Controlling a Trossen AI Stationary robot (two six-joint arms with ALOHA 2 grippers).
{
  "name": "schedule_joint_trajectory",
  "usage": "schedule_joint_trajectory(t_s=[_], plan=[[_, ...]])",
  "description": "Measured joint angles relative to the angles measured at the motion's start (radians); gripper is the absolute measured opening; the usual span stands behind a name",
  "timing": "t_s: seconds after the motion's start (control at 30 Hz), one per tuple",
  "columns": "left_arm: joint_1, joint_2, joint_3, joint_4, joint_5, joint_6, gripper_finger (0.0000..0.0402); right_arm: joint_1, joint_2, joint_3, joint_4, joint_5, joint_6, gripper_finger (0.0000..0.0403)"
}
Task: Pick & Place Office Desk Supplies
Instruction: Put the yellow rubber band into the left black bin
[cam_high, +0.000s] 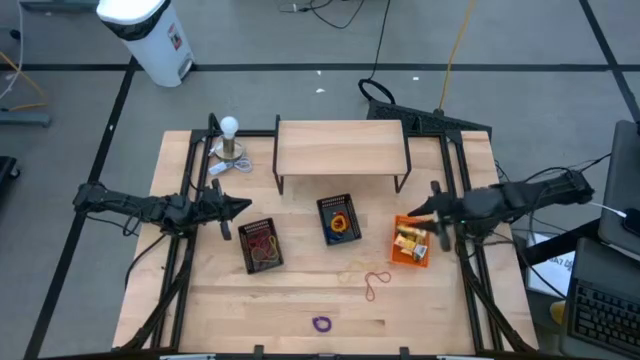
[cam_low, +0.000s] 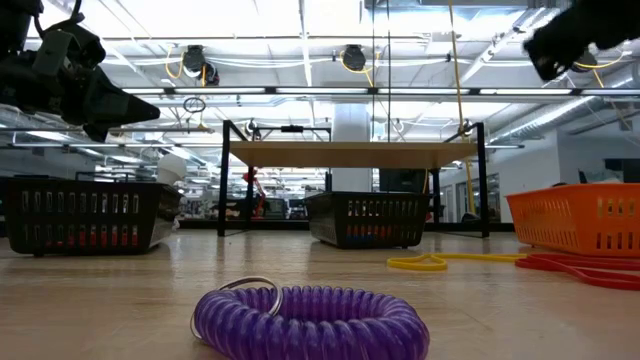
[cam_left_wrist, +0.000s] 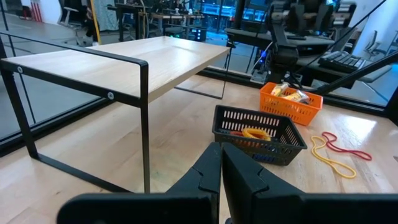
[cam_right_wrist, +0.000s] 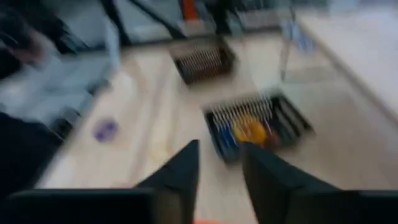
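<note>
I see a glossy purple coiled plastic loop (cam_low: 311, 322) on wood; my left gripper (cam_left_wrist: 221, 163) pressed together, right gripper (cam_right_wrist: 219, 163) spread, empty.

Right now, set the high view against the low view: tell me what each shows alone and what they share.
Only the high view shows the contents of the orange basket, yellow packets, the ball-topped stand, and both arms whole, with the left gripper and right gripper each above the table.

Only the low view shows the purple coil up close, with a metal ring on it, and the room's ceiling lights.

Both share the wooden shelf, two black baskets, and the loose yellow and red loops.
</note>
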Motion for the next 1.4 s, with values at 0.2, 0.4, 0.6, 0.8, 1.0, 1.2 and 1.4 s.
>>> schedule_joint_trajectory(t_s=[0.2, 0.4, 0.6, 0.8, 1.0, 1.2, 1.4], plan=[[0.0, 0.0, 0.0, 0.0, 0.0, -0.002, 0.0017, -0.005, -0.195, -0.038, 0.069, 0.046, -0.07, 0.0009], [0.0, 0.0, 0.0, 0.0, -0.001, -0.002, 0.0017, -0.006, -0.354, -0.109, 0.072, 0.082, -0.082, 0.0004], [0.0, 0.0, 0.0, 0.005, -0.002, -0.002, 0.0017, -0.006, -0.379, -0.199, 0.157, 0.049, -0.111, 0.0001], [0.0, 0.0, 0.0, 0.001, 0.0, -0.004, 0.0017, -0.006, -0.383, -0.29, 0.251, 0.003, -0.147, 0.0001], [0.0, 0.0, 0.0, 0.0, 0.007, -0.004, 0.0017, -0.006, -0.382, -0.386, 0.363, -0.05, -0.178, 0.0001], [0.0, 0.0, 0.0, 0.0, 0.016, -0.001, 0.0017, -0.006, -0.382, -0.427, 0.413, -0.067, -0.19, 0.0001], [0.0, 0.0, 0.0, -0.012, 0.077, 0.022, 0.0017, -0.006, -0.382, -0.428, 0.419, -0.047, -0.218, 0.0001]])
